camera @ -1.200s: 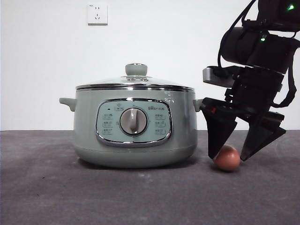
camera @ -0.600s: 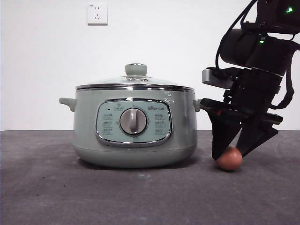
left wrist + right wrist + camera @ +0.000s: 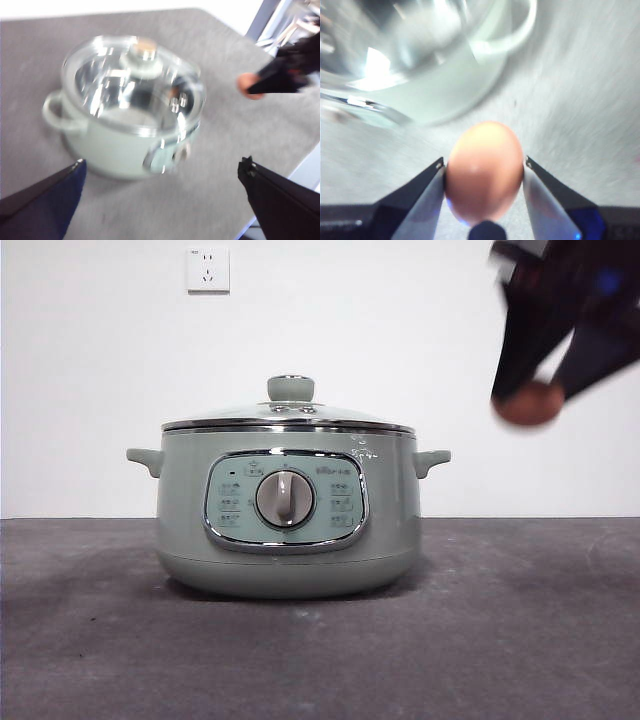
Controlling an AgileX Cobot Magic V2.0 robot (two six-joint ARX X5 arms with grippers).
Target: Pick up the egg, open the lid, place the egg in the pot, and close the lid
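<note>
The right gripper (image 3: pixel 530 400), a dark blur at the front view's upper right, pinches the smooth reddish-brown oval egg (image 3: pixel 484 171) between its two black jaws, clear of the table (image 3: pixel 500 640). Lower and to the left stands the rounded sage-green pot (image 3: pixel 288 515), its domed glass lid (image 3: pixel 288 415) seated (steel rim shiny, green knob on top). The left gripper (image 3: pixel 165 185) hangs with jaws wide apart near the pot. A white wall socket (image 3: pixel 208 270) sits at upper left.
</note>
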